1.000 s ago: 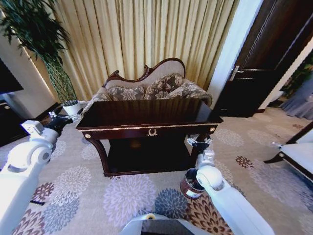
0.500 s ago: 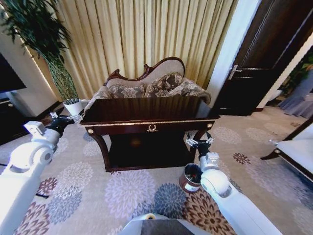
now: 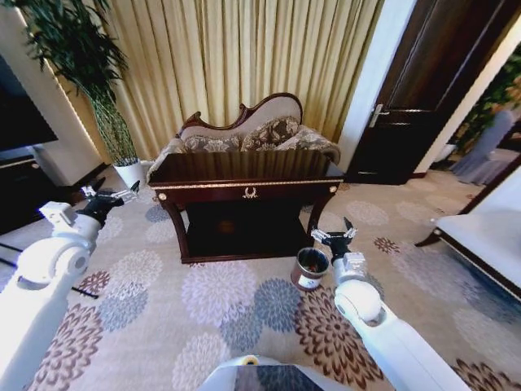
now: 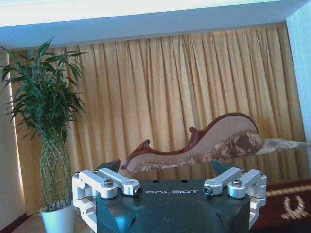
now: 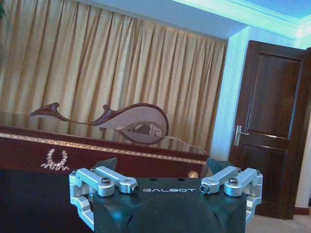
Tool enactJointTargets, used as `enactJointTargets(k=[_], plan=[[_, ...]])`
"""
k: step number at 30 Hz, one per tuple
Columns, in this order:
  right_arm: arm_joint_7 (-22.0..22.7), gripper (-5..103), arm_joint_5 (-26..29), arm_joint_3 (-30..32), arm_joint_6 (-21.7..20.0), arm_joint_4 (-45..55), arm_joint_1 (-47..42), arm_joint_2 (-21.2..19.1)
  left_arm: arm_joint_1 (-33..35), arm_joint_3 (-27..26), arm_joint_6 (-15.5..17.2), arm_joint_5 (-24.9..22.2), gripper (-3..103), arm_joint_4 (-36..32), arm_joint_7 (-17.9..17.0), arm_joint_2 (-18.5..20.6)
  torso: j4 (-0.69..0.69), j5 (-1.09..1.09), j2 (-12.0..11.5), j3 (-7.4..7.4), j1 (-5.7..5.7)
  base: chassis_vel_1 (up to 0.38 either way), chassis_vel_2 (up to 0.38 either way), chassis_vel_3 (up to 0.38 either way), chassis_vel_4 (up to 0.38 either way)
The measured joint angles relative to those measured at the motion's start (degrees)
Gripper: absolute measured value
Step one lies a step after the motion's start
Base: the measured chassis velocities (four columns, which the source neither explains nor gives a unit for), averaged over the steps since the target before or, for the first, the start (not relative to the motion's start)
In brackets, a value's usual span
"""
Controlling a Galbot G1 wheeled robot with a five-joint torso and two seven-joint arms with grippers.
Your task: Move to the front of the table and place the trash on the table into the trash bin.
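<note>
The dark glossy table (image 3: 244,189) with a gold emblem on its drawer stands ahead in the middle of the head view, its top seen at a shallow angle. No trash can be made out on it from here. The small round brown trash bin (image 3: 310,269) sits on the carpet by the table's front right leg. My right gripper (image 3: 334,237) hangs open just right of the bin. My left gripper (image 3: 110,196) is open, held out left of the table. The table's emblem shows beyond the open right gripper (image 5: 163,166) and the open left gripper (image 4: 165,167).
A carved sofa (image 3: 244,134) stands behind the table before gold curtains. A plant in a white pot (image 3: 127,171) is at the left, next to a dark cabinet (image 3: 20,175). At the right are a dark door (image 3: 419,122) and a chair (image 3: 480,240). Open carpet lies before the table.
The whole head view has shifted: the table and bin now look smaller and farther off, so the camera has moved. The left arm keeps its pose and the right arm has risen a little, both with grippers open.
</note>
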Motion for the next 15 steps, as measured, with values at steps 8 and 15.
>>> enactJointTargets(k=[8, 15], plan=[[-0.2, 100, -0.07, 1.07, 0.03, 0.1, -0.47, 0.08, 0.84, -0.49, 0.11, 0.06, 100, -0.87, -0.05, -0.33, 0.01, -0.07, 0.01, -0.01, -0.01, 0.357, -0.358, -0.353, 0.361], [-0.6, 100, -0.82, 1.73, 2.35, -0.49, -0.91, 0.38, 1.95, -0.9, 0.24, 0.21, 100, -2.26, -0.23, -1.14, -0.01, 0.03, 0.03, -0.02, -0.04, 0.28, -0.337, -0.264, 0.33]])
